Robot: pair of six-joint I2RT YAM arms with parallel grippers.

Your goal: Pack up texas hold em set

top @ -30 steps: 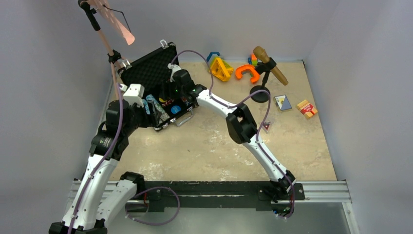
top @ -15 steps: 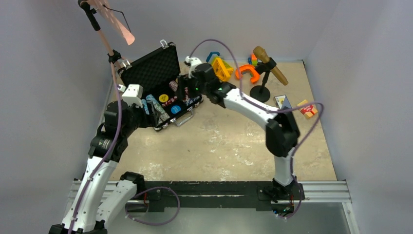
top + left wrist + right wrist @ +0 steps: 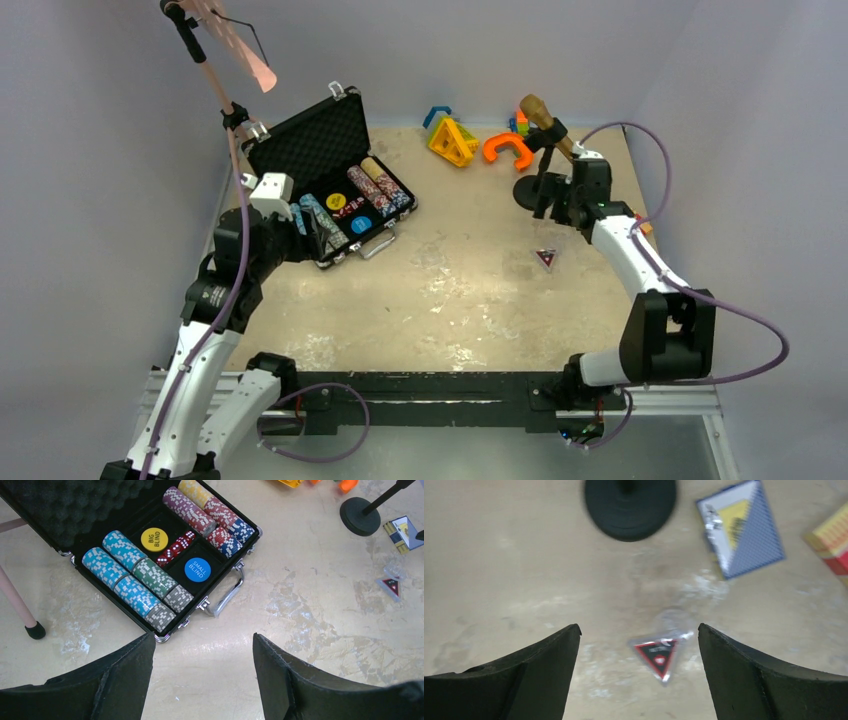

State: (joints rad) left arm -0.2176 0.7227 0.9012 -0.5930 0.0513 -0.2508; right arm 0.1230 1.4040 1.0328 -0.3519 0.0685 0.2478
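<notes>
The black briefcase point(image 3: 305, 140) lies open at the back left, its foam lid point(image 3: 60, 505) up. Inside are rows of poker chips point(image 3: 132, 582), a yellow BIG BLIND disc point(image 3: 154, 539), a blue SMALL BLIND disc point(image 3: 197, 569) and red dice point(image 3: 176, 547). My left gripper point(image 3: 318, 232) is open and empty, hovering over the floor just in front of the case point(image 3: 202, 639). My right gripper point(image 3: 558, 205) is open and empty point(image 3: 639, 627), above a black-red triangular piece in clear wrap point(image 3: 656, 655). A blue card deck point(image 3: 744, 527) and a red-yellow deck point(image 3: 831, 542) lie beyond it.
A brown microphone point(image 3: 545, 118) on a black stand, its round base point(image 3: 630, 502) just ahead of my right gripper. Orange, yellow and blue toy shapes point(image 3: 455, 140) lie at the back. A pink pole point(image 3: 215, 85) stands left of the case, its foot point(image 3: 35, 630) on the floor.
My right arm has swung away from the open case to the right side, down beside the microphone base and the card decks. My left arm has not moved.
</notes>
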